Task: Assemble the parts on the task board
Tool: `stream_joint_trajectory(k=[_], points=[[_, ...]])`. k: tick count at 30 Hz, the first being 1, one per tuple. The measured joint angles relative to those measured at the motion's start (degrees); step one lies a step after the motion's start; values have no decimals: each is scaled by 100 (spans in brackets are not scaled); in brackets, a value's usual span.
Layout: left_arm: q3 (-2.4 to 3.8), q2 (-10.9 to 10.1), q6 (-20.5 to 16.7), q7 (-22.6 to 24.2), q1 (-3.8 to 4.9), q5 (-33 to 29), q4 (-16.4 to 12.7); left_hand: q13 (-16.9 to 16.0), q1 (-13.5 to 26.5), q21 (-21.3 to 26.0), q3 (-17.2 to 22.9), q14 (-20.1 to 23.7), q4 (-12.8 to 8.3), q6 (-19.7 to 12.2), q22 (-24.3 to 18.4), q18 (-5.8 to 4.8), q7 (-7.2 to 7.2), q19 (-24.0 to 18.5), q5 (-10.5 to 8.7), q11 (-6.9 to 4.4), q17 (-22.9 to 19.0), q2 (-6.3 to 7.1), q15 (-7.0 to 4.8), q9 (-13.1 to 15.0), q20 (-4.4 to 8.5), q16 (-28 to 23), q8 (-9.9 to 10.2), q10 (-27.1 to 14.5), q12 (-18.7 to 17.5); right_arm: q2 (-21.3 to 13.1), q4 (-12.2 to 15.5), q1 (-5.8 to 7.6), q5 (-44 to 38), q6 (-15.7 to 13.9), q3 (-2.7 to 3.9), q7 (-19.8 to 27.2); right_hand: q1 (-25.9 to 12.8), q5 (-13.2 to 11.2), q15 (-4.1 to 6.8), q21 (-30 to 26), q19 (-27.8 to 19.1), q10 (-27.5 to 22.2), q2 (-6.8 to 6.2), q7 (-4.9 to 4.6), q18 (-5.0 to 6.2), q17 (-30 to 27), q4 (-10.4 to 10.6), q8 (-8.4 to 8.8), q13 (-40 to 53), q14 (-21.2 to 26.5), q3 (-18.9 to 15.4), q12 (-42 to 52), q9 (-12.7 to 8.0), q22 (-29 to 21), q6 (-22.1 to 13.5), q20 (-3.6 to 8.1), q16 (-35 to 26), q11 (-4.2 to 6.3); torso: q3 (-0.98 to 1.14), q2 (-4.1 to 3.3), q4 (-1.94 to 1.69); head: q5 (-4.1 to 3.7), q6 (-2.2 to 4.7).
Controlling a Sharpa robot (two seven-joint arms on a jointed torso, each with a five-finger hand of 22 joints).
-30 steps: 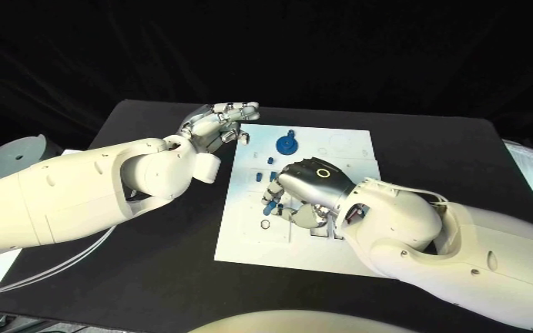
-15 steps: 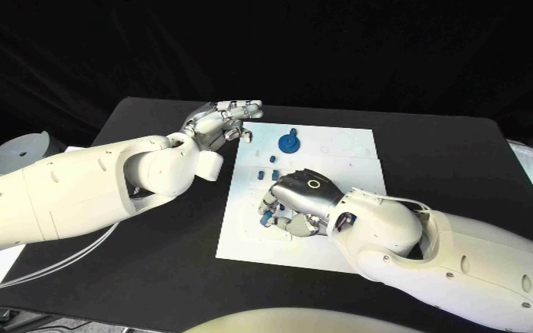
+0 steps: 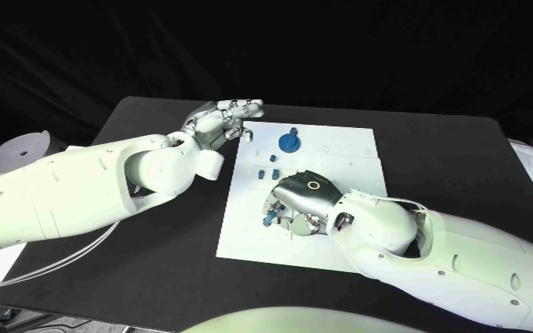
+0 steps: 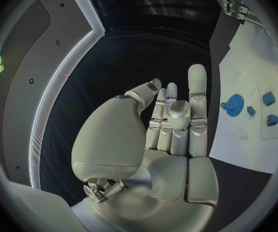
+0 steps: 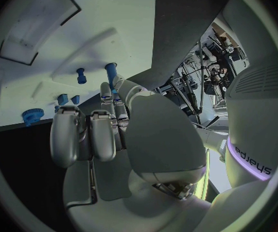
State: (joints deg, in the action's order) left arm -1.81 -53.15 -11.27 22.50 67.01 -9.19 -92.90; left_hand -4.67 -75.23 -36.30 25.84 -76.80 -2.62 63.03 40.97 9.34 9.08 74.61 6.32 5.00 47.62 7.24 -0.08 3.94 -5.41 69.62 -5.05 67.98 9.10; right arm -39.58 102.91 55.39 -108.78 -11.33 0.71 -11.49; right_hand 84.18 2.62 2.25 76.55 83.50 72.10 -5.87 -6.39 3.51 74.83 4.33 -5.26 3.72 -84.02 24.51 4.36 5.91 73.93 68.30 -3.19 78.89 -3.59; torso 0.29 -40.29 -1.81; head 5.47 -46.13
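A: Right hand [image 3: 298, 198] low over the task board [image 3: 344, 159], fingers curled by a blue peg [image 3: 269, 218]. Gripping it? Can't tell.
B: Left hand [image 3: 226, 119] off the board's far-left corner, fingers loosely bent, holding nothing. Blue gear [image 3: 288, 144] lies on the board's far end.

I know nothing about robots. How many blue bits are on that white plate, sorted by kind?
Blue gear: 1
Small blue blocks: 3
Blue pegs, by the right hand's fingers: 2
Total: 6
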Motion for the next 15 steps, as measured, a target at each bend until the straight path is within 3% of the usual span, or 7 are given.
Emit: stream_joint_trajectory(k=[15], points=[[0,-2,6,-7,0,0,5,0,0,25,0,0,0,-21,-9,0,21,0,0,0,-16,0,0,0,0,0,0,0,0,90,-74,-2,-69,134,-10,-38,62,5,0,0,0,20,14,-6,0,-1,-6,25,2,-1,-8,-23,-2,-6,-11,0,0,-20,-3,4,3,2,-41]])
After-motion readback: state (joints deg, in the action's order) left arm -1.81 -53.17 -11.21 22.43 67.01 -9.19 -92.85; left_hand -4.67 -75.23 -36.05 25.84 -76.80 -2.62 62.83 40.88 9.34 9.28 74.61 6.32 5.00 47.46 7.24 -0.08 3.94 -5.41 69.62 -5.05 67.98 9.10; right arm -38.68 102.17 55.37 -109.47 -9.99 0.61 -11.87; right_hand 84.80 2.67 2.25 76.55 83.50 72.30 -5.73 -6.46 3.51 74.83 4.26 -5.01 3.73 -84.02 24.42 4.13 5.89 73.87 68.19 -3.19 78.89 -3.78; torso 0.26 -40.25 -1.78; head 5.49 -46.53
